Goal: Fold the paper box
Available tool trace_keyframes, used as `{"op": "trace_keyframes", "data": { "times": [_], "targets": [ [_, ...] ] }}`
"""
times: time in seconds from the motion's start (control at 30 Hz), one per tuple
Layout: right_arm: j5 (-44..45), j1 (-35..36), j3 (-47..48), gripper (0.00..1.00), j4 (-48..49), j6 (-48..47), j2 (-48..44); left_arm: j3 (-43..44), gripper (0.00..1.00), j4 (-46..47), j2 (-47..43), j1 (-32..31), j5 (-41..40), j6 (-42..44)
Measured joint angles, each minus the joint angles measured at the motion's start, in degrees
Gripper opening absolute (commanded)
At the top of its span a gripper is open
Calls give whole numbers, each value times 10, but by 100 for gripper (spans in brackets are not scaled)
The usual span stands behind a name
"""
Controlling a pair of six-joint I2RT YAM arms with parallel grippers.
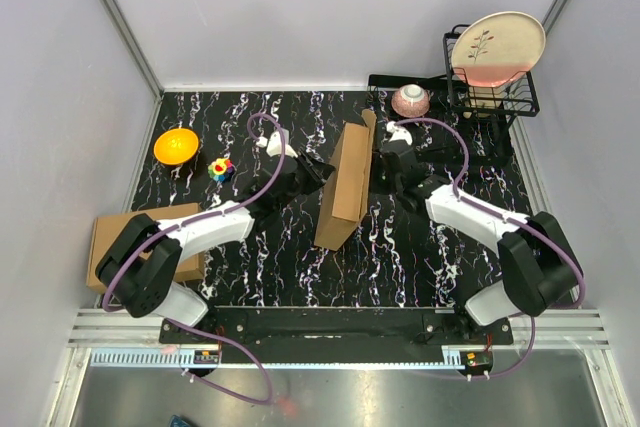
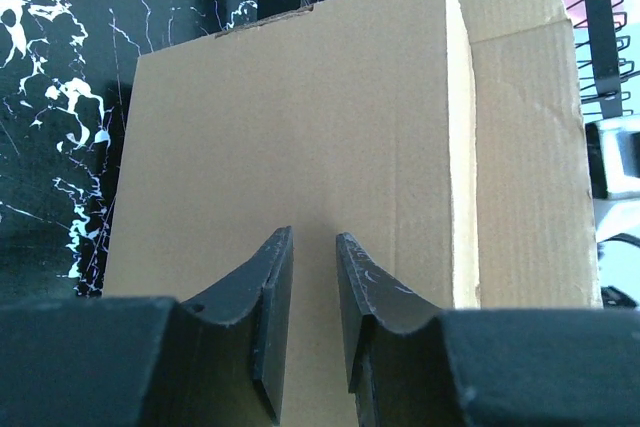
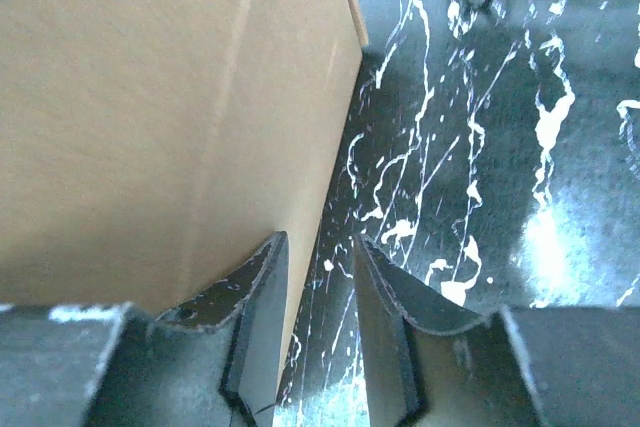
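A plain carton (image 1: 100, 237) lies at the left of the tabletop (image 1: 420, 247), with an orange bowl (image 1: 175, 145) beyond it. The left gripper (image 2: 313, 237) faces the broad side of the paper box (image 1: 345, 187), which stands on edge mid-tabletop. Its jaws are slightly parted, grasping nothing. The right gripper (image 3: 320, 239) sits at the box's other side, jaws parted and empty.

Top looks down; wrist cams close, sharing paper box (image 1: 345, 187)
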Motion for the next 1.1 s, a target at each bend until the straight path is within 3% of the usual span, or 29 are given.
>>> {"op": "trace_keyframes", "data": {
  "times": [0.3, 1.1],
  "targets": [
    [44, 1, 59, 40, -39, -31, -13, -14, 28, 1, -9, 1, -11, 2],
    [33, 3, 61, 40, -10, -18, 1, -18, 29, -38, -40, 7, 4, 28]
  ]
}}
